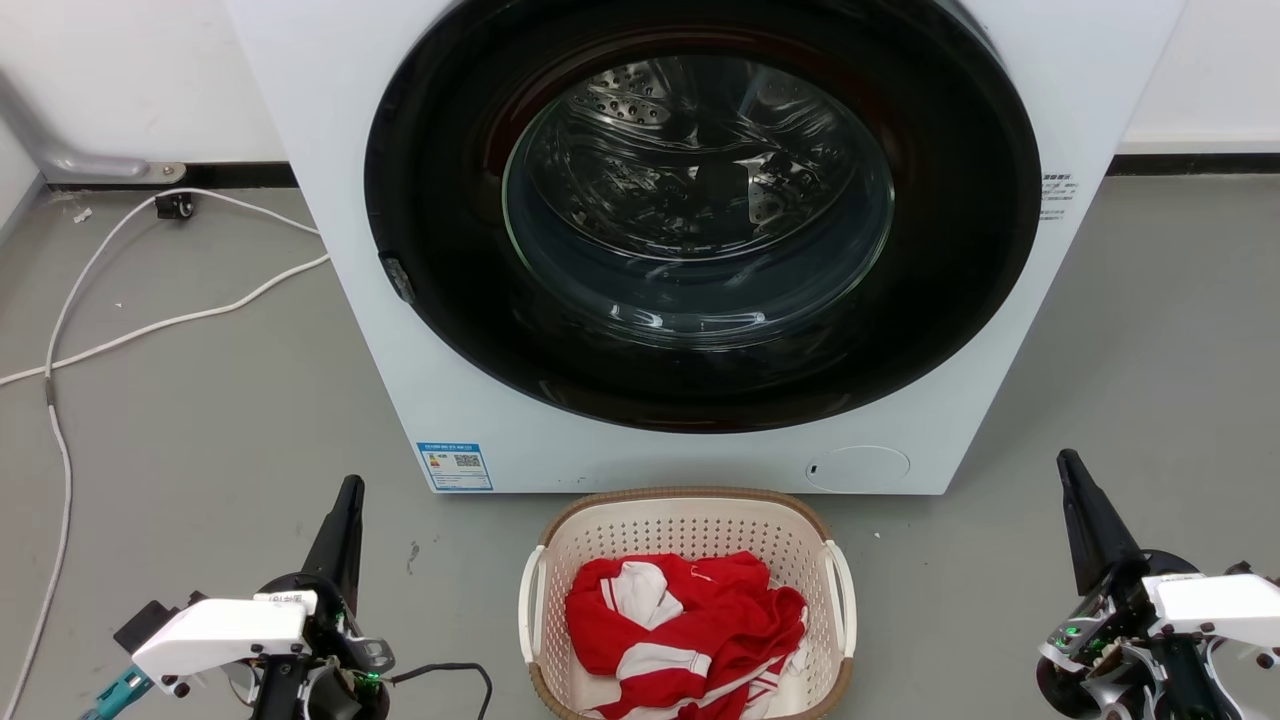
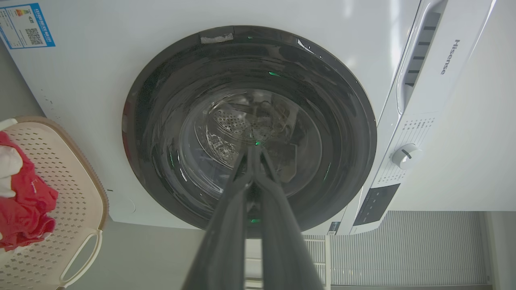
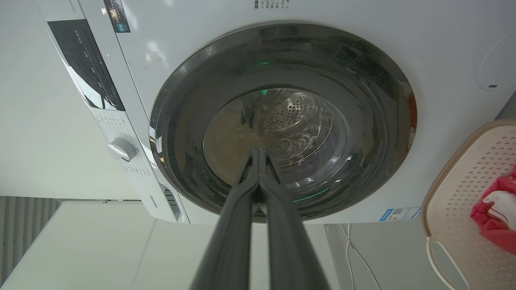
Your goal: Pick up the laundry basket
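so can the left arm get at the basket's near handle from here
probably yes: left gripper is beside the laundry basket, only floor between it and that handle, though its jaws are shut

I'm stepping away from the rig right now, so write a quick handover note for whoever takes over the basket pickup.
Left claw: shut, empty, off to the basket's left, not touching it.
Right claw: shut, empty, off to the basket's right, not touching it.
Basket: on the floor in front of the washer, red and white clothes inside, side handles free.
Done: nothing gripped yet.
Left: probably open both claws, take a handle each, and lift.
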### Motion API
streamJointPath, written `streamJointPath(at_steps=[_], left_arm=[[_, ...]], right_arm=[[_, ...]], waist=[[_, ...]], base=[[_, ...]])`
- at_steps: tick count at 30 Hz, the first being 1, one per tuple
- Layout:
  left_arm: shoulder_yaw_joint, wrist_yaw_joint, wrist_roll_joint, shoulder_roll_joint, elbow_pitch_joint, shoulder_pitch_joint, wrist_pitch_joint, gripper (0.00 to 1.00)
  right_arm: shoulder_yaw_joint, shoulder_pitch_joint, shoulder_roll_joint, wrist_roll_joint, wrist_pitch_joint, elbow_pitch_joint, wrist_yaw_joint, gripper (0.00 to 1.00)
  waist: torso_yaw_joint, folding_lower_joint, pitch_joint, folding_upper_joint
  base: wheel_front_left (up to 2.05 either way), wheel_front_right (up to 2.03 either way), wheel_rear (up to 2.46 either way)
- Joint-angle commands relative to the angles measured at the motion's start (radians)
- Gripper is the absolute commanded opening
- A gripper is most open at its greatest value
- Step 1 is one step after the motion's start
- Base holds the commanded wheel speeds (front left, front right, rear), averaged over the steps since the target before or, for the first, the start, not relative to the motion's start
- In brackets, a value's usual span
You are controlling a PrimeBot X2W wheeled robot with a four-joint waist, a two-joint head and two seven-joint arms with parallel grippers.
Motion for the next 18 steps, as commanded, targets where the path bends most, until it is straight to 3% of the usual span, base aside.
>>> streamJointPath(at_steps=[1,18], left_arm=[[0.003,-0.003,-0.001,-0.001,0.001,-0.007,0.005,0.0],[0.006,-0.003,0.002,-0.002,0.001,-0.008,0.006,0.0]], right_arm=[[-0.001,-0.012,0.002,-0.004,0.003,0.001,0.0,0.0],[-0.004,-0.013,0.005,-0.006,0.004,0.002,0.0,0.0]], waist=[[0.0,0.0,0.0,0.0],[0.0,0.0,0.0,0.0]], base=[[0.0,0.0,0.0],[0.0,0.0,0.0]])
